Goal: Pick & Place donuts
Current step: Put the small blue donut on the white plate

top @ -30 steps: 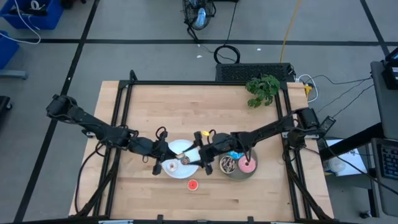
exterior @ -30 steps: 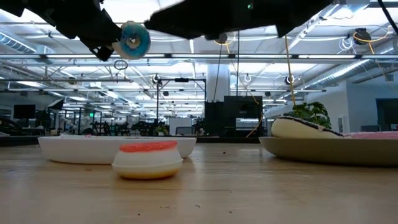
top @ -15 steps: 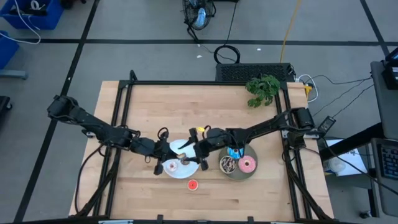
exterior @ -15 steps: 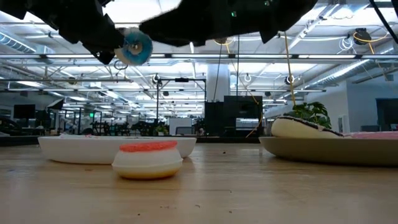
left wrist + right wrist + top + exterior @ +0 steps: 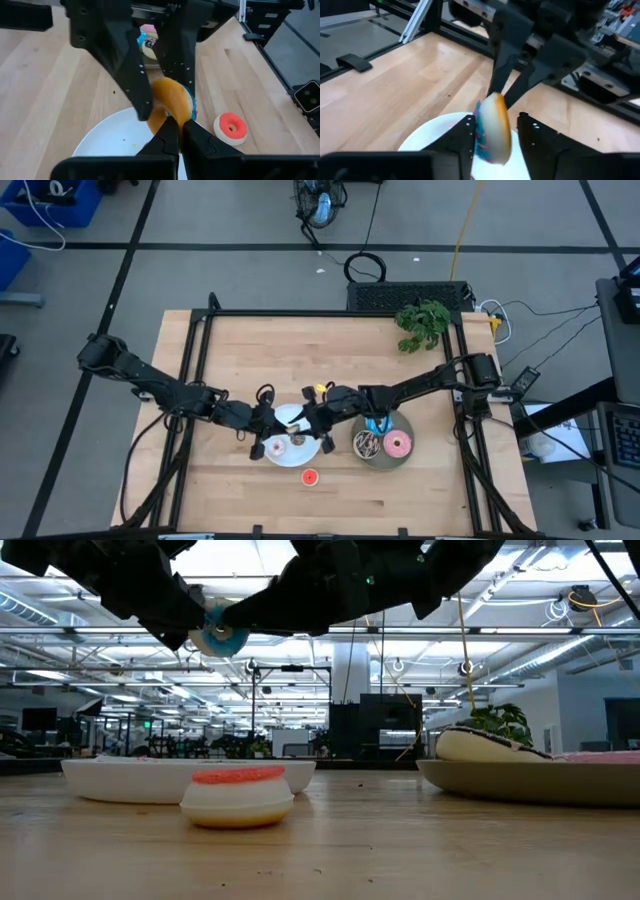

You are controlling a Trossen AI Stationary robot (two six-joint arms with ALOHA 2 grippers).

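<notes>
Both tools crowd nose to nose over the white plate (image 5: 283, 420), each blocking the other's way forward, with the grey plate (image 5: 398, 461) beside the right tool (image 5: 312, 420) and bare table (image 5: 250, 355) behind them.

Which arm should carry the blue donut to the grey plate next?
Right. The open right gripper straddles the blue donut that the left gripper pinches in the air, and the grey plate lies on the right arm's side.
</notes>
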